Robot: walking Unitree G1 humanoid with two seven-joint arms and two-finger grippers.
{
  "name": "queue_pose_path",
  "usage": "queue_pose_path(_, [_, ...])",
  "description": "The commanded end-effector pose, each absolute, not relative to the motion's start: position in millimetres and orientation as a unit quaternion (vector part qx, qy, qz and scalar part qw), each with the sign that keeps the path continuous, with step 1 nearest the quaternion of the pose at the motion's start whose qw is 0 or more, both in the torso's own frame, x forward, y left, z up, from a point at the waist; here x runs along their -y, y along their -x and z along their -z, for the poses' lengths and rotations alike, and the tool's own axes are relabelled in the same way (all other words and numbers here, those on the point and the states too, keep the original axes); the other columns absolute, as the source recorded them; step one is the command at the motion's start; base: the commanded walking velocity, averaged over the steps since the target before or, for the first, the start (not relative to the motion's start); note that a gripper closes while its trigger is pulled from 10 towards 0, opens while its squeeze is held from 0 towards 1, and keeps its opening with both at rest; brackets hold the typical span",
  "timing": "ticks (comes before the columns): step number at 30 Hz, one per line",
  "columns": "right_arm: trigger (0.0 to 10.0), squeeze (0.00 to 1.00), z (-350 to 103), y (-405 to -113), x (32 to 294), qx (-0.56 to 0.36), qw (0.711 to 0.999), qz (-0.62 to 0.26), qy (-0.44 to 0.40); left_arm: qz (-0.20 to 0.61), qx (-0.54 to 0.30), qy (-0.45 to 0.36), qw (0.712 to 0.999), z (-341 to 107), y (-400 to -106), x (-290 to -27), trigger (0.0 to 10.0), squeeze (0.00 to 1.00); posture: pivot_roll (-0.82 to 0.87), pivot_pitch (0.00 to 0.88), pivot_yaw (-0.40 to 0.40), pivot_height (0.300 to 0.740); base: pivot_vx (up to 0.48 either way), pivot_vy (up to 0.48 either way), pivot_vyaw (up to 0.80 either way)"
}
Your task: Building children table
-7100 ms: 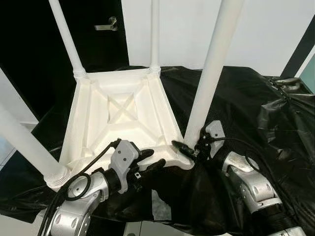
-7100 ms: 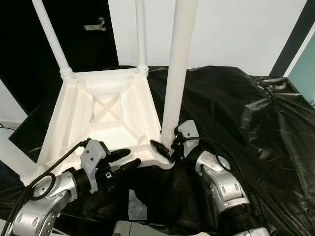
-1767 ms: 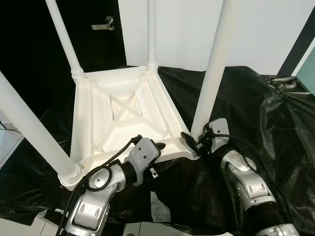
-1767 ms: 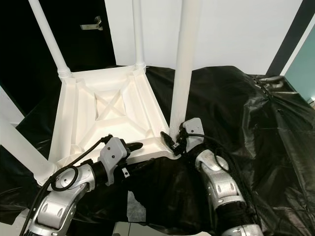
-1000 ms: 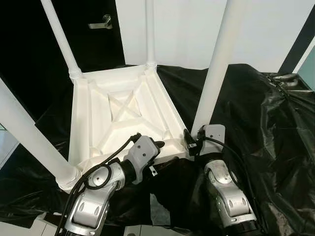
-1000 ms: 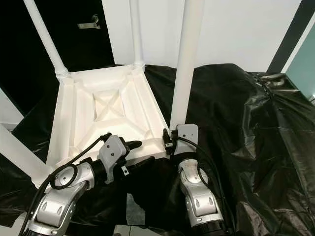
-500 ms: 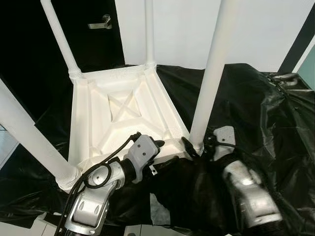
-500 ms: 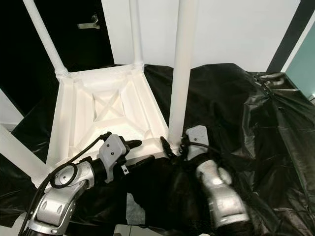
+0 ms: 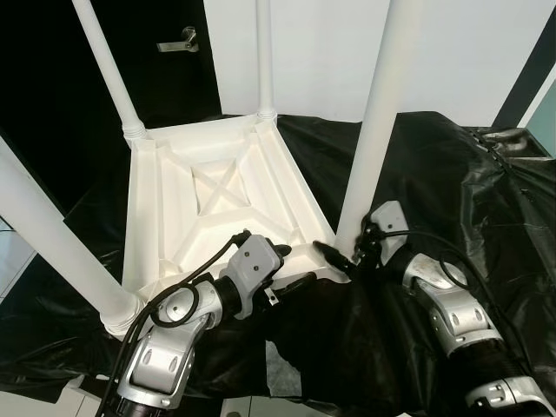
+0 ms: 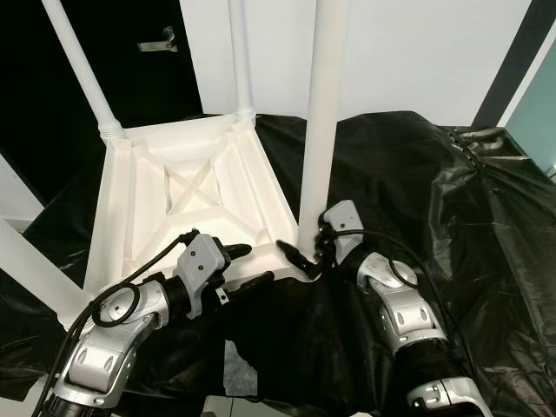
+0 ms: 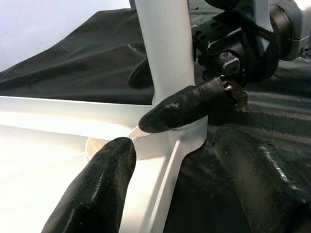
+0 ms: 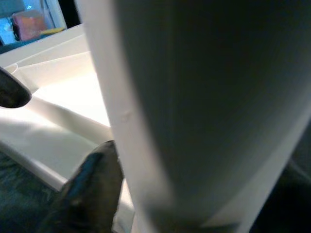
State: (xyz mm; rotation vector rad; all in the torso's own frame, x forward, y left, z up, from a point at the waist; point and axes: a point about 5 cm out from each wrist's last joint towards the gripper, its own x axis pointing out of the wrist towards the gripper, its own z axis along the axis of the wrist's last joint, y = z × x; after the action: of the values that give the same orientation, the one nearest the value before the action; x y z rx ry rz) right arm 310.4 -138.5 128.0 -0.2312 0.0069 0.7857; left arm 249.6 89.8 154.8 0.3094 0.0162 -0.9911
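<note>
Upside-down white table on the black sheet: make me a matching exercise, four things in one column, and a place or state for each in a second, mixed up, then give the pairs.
Things:
1. left gripper
2. right gripper
3. door handle
4. black sheet

Places or states:
A. spread under the white table
B. at the foot of the near table leg
C. on the table's near edge
D. on the dark door, far back

Pairs: 1-C, 2-B, 3-D, 4-A

No readable text, labels, brands, numbers or signs anywhere.
</note>
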Motion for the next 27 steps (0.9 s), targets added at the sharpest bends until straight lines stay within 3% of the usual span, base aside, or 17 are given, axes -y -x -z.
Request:
queue_pose_path(1, [0.0,0.0,-126.1,-311.3,138.2,-0.007,0.911,-0.395,0.115,0.444,-0.001,-0.154,0.883,-154.9,-251.2,-88.6,10.0,0.0,0.09,0.0,-0.011,0.74,0.0,0.0,0.0])
queue_pose_path(12, [0.0,0.0,-111.5,-308.0,148.6,-0.03,0.935,-0.334,0.118,0.431,-0.007,-0.143,0.891,-150.1,-245.6,-89.0,10.0,0.0,0.09,0.0,-0.028,0.74,0.0,0.0,0.0])
queue_pose_path(13, [3.7,0.0,-109.7,-307.4,149.5,-0.031,0.942,-0.313,0.117,0.432,-0.008,-0.142,0.891,-149.6,-244.5,-88.5,10.0,0.0,0.08,0.0,-0.029,0.74,0.0,0.0,0.0])
queue_pose_path(14, [3.7,0.0,-109.7,-307.4,149.5,-0.031,0.942,-0.313,0.117,0.432,-0.008,-0.142,0.891,-149.6,-244.5,-88.5,10.0,0.0,0.08,0.0,-0.029,0.74,0.0,0.0,0.0])
queue_pose_path(15, [10.0,0.0,-108.7,-305.6,148.8,-0.03,0.948,-0.295,0.113,0.433,-0.008,-0.141,0.89,-149.5,-243.6,-88.2,10.0,0.0,0.08,0.0,-0.029,0.74,0.0,0.0,0.0])
queue_pose_path(18, [10.0,0.0,-106.4,-298.6,143.1,-0.03,0.972,-0.22,0.078,0.433,-0.01,-0.14,0.89,-149.2,-243.7,-88.4,10.0,0.0,0.08,0.0,-0.026,0.74,0.0,0.0,0.0])
queue_pose_path(27, [10.0,0.0,-106.0,-293.0,129.5,-0.029,0.996,-0.08,0.036,0.432,-0.011,-0.138,0.891,-148.8,-244.3,-89.0,10.0,0.0,0.08,0.0,-0.018,0.74,0.0,0.0,0.0])
